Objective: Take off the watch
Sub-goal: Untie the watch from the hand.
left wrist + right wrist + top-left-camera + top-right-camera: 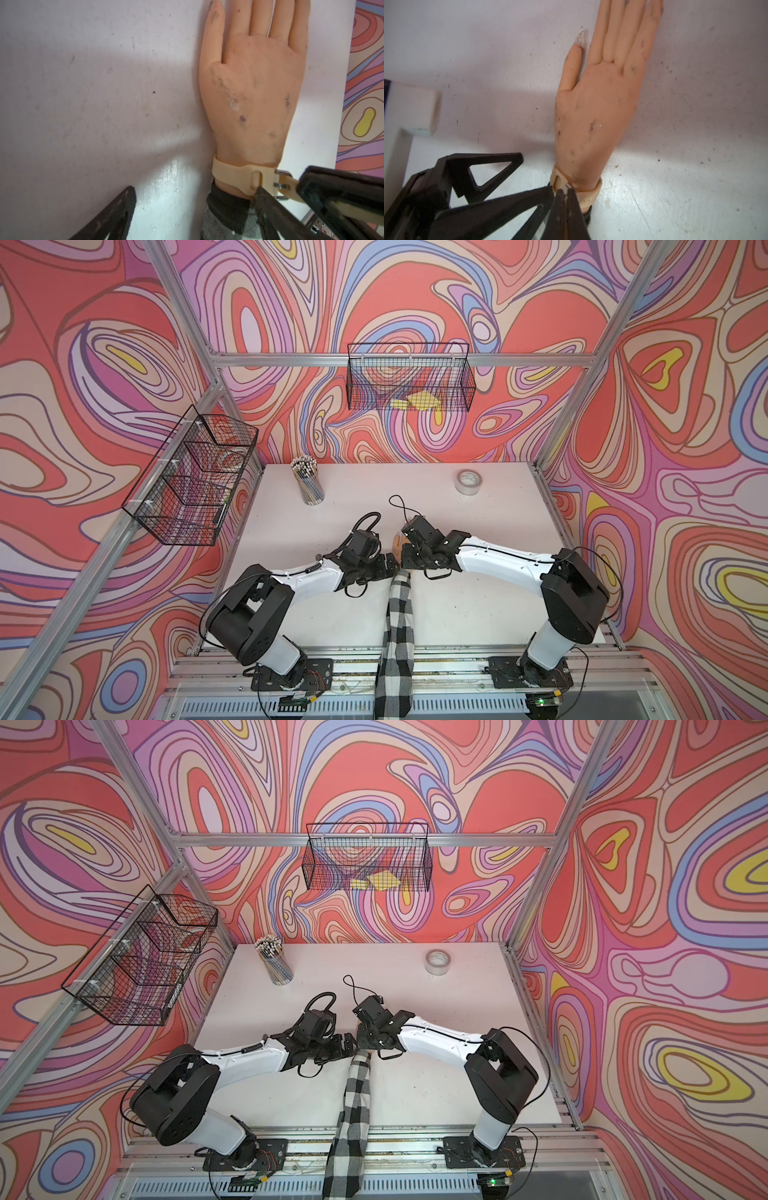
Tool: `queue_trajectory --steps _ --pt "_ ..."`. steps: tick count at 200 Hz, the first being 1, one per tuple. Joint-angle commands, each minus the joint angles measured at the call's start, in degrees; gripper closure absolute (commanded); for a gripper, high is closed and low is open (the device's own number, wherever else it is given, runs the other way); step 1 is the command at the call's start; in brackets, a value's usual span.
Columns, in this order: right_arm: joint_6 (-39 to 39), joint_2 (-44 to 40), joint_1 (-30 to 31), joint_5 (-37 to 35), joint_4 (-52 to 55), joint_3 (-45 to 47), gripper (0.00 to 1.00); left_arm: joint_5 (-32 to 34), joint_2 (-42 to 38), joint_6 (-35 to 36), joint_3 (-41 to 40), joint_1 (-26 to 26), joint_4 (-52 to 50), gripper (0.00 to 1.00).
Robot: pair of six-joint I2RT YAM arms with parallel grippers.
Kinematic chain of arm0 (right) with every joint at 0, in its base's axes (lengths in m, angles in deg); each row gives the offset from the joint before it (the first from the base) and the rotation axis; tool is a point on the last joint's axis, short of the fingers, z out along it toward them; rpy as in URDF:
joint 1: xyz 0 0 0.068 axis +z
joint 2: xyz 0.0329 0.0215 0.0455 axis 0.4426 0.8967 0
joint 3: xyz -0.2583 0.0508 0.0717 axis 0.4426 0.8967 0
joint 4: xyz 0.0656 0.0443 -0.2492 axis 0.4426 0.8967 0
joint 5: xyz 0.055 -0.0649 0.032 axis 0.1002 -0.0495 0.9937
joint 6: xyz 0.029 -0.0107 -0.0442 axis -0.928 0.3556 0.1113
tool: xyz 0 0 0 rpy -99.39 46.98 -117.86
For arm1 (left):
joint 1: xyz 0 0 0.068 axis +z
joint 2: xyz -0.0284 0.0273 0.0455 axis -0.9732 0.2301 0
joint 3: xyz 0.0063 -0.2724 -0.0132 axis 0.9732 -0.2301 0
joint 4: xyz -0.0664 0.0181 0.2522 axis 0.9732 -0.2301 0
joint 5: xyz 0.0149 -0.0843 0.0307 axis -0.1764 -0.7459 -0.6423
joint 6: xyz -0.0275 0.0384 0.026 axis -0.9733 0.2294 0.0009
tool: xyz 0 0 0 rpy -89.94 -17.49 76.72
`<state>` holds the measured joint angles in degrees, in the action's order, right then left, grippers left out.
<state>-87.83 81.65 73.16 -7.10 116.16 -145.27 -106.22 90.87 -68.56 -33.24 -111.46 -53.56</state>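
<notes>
Between the pinched-together jaws of the right gripper sits the free tail of the watch, whose cream strap is wrapped around the wrist of a mannequin hand lying palm-up on the white table. Just beside that pinch, the left gripper stands spread wide and holds nothing, one fingertip close against the strap's keeper loop. The dial shows in no view.

Just to the near side of both grippers, a checked sleeve covers the forearm.

The strap looks light, soft and rubbery, likely to bend and cling rather than slide. The small metal buckle beside the right gripper's tips appears to be its one stiff part. The tail is the sensible place to hold, and the band next to the buckle would suit the open gripper for bracing.

Well beyond the grippers, toward the back of the table, a pencil cup is packed with pencils, and a tape roll lies apart from it. Farther off, a wire basket on the back wall holds yellow paper scraps. The divided side basket, out past the left gripper, holds contents too unclear to name.
</notes>
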Motion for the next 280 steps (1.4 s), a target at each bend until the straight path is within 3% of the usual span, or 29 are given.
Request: queue_trajectory --steps 1,179,280 --pt "-0.5 0.2 -0.3 -0.1 -1.8 0.8 1.0 -0.1 1.7 -0.4 1.0 0.3 -0.1 0.09" --pt "-0.7 -0.2 -0.3 0.4 -2.0 1.2 1.0 0.3 0.8 -0.4 4.9 0.3 -1.6 0.09" --pt "-0.7 -0.4 -0.3 -0.1 -1.8 1.5 1.0 0.9 1.7 -0.4 1.5 0.3 -0.7 0.1"
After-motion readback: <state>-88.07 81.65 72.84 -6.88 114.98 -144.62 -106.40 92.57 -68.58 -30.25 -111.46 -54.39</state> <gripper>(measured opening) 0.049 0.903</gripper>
